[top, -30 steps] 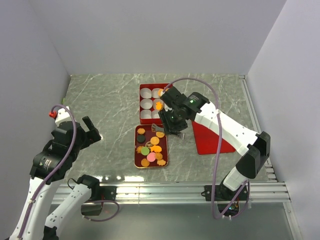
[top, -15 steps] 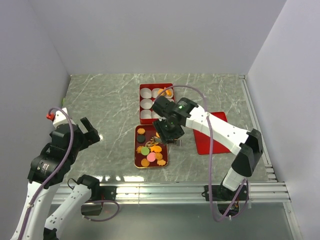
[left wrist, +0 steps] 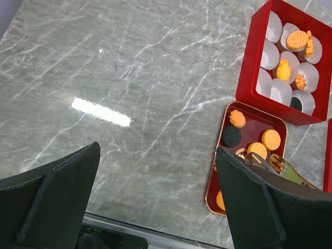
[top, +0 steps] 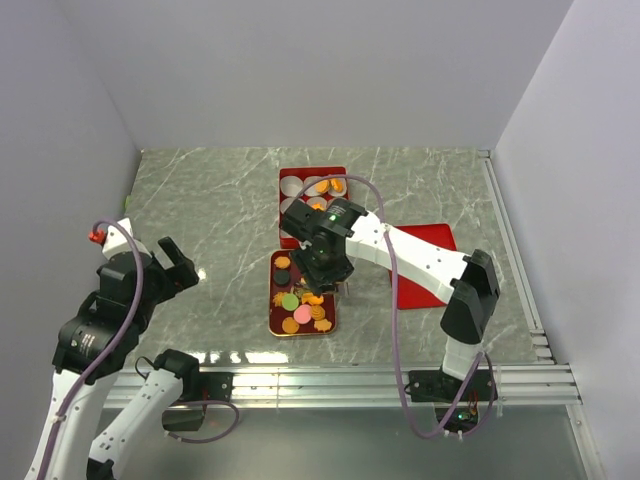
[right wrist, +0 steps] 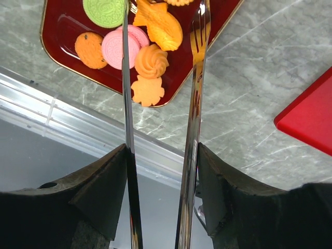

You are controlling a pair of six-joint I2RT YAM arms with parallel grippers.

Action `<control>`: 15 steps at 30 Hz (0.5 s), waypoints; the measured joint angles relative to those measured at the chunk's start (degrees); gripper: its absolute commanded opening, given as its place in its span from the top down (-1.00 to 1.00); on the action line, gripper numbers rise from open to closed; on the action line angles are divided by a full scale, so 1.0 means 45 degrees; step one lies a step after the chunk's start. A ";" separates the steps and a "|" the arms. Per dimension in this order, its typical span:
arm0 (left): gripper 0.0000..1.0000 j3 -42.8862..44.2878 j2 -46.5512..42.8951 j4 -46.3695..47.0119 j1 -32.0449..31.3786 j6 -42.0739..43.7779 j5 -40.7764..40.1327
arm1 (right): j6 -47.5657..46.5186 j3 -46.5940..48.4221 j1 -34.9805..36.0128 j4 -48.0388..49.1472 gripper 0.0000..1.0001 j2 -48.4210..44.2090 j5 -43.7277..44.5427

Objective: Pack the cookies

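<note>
Cookies (top: 300, 297) in orange, green, pink and dark brown lie on a dark red tray (top: 273, 300). A few more sit in white paper cups in the red box (top: 285, 182) behind it. My right gripper (top: 325, 268) holds metal tongs (right wrist: 126, 78), whose two arms stand spread. The tong tips hang over the tray's cookies, by an orange fish-shaped one (right wrist: 161, 23) and a pink one (right wrist: 116, 49). My left gripper (top: 180, 265) is open and empty over bare table, left of the tray (left wrist: 252, 118).
The red box lid (top: 425, 265) lies flat right of the tray, and its corner shows in the right wrist view (right wrist: 311, 114). The box (left wrist: 249, 78) holds several paper cups, some with cookies. The metal rail (top: 350, 380) runs along the table's near edge.
My right arm has swung from the red box leftward and nearer, bringing the tongs over the tray. My left arm has barely moved.
</note>
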 measured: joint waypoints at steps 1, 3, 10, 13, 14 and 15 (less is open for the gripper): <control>-0.99 0.0000 -0.0044 0.0010 0.0000 0.0000 0.0000 | 0.0000 0.0102 0.0029 -0.0044 -0.23 0.0063 0.0039; -0.99 -0.0005 -0.0121 0.0024 0.0000 0.0000 0.0000 | 0.0005 0.0248 0.0087 -0.0112 -0.23 0.0194 0.0117; -0.99 -0.0005 -0.0253 0.0044 0.0000 0.0000 -0.0005 | 0.0010 0.0500 0.0151 -0.0369 -0.23 0.0777 0.0408; -0.99 -0.0024 -0.0253 0.0049 0.0000 0.0000 0.0000 | 0.0010 0.0675 0.0214 -0.0486 -0.23 0.0947 0.0442; -0.99 -0.0029 -0.0253 0.0044 0.0000 0.0000 0.0000 | 0.0010 0.0743 0.0238 -0.0486 -0.23 0.0996 0.0452; -0.99 -0.0034 -0.0253 0.0049 0.0000 0.0000 -0.0005 | 0.0015 0.0816 0.0262 -0.0500 -0.23 0.1044 0.0461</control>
